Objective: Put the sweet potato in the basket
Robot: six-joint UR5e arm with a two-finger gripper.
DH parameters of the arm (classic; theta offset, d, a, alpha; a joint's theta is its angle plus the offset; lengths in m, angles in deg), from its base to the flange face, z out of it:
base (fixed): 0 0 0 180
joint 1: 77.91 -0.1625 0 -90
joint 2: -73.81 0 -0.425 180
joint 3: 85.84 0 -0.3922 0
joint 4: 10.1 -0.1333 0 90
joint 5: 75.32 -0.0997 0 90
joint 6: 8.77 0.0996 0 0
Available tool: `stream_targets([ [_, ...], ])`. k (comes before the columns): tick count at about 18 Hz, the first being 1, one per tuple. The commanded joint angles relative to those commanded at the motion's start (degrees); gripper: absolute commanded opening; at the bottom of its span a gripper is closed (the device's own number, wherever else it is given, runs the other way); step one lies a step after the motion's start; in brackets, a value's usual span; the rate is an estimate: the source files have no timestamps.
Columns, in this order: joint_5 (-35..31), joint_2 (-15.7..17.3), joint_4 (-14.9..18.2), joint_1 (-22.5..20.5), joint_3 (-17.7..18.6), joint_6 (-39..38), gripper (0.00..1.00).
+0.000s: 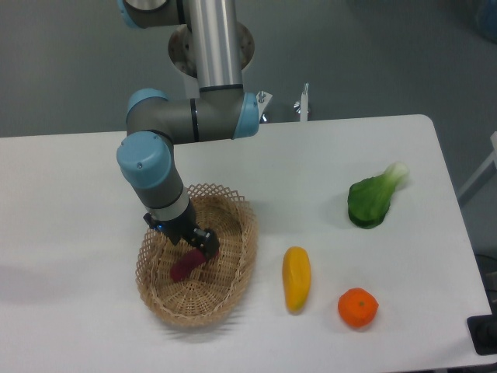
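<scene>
The light tan wicker basket stands at the front left of the white table. The reddish-purple sweet potato lies inside it, on the basket floor left of centre. My gripper reaches down into the basket and its dark fingers sit at the sweet potato's upper right end. The wrist hides most of the view between the fingers and that end, so whether they grip it is unclear.
A yellow-orange oblong fruit lies just right of the basket. A round orange sits near the front right. A green leafy vegetable lies at the right. The arm's base column stands at the back.
</scene>
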Motion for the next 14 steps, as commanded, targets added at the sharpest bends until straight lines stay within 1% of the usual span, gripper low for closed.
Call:
stream_targets([
  [2, 0.0, 0.44, -0.62, -0.26, -1.23, -0.18, 1.0],
  [4, -0.26, 1.05, -0.36, -1.14, -3.77, -0.35, 1.0],
  [5, -0.26, 1.58, -0.27, -2.01, -4.65, -1.48, 1.0],
  [6, -0.18, 1.93, -0.36, -2.63, -5.71, -4.19, 1.0],
  [8, 0.7, 2.63, -0.18, -5.17, -7.47, -5.19, 1.0],
  [10, 0.7, 3.42, -0.62, -7.2, -8.61, -4.31, 1.0],
  [13, 0.88, 4.13, -0.53, -11.41, -12.03, -0.8, 1.0],
  [14, 0.97, 4.13, -0.01, -12.56, -13.35, 0.51, 1.0],
])
